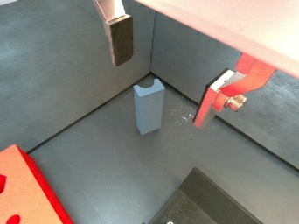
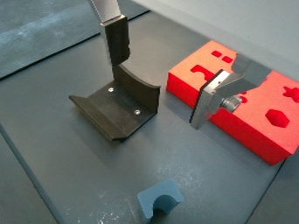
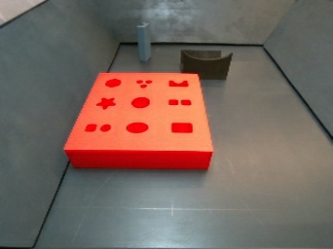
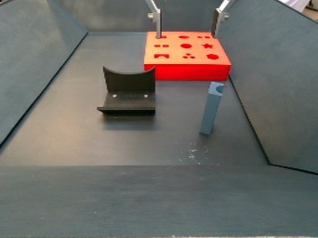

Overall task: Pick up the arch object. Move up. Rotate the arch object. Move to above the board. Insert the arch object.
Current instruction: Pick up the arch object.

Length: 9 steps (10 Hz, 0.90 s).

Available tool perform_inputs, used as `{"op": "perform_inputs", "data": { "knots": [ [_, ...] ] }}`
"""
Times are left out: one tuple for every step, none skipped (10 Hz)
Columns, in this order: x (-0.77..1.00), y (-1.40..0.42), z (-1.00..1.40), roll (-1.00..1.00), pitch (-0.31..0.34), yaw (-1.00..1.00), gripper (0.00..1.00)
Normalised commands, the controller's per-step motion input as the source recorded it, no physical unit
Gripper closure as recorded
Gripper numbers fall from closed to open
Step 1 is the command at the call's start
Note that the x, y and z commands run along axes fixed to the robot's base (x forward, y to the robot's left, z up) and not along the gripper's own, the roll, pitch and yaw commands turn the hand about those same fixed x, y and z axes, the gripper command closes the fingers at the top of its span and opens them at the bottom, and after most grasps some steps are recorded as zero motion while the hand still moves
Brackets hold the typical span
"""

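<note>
Nothing held: your gripper (image 1: pixel 176 74) hangs high, fingers apart and empty.
Arch object (image 1: pixel 147 106) stands upright near the wall, graspable, well apart from the board (image 3: pixel 140 119).

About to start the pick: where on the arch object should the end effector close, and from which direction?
Come straight down from above and close on the upper part of the arch object, pads on its two narrow flat sides. It stands upright and free on the floor, apart from the board and the fixture. The end effector is open, high over the floor.
</note>
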Motion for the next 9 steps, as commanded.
{"op": "perform_inputs", "data": {
  "knots": [
    [0.0,-0.02,-0.01,0.0,0.0,0.0,0.0],
    [-0.23,0.41,-0.26,0.0,0.0,-0.52,0.0],
    [-0.12,0.36,-0.38,0.0,0.024,-0.62,0.0],
    [-0.15,0.34,-0.44,0.0,0.051,-0.65,0.0],
    [-0.14,0.34,-0.43,0.0,0.039,-0.64,0.0],
    [-0.16,0.28,-0.39,-0.02,0.0,-0.66,0.0],
    [-0.31,0.36,-0.35,-0.01,0.0,-0.55,0.0],
    [-0.28,0.38,-0.35,0.0,0.0,-0.55,0.0],
    [-0.21,0.21,-0.26,-0.05,-0.006,-0.46,0.0]
  ]
}}
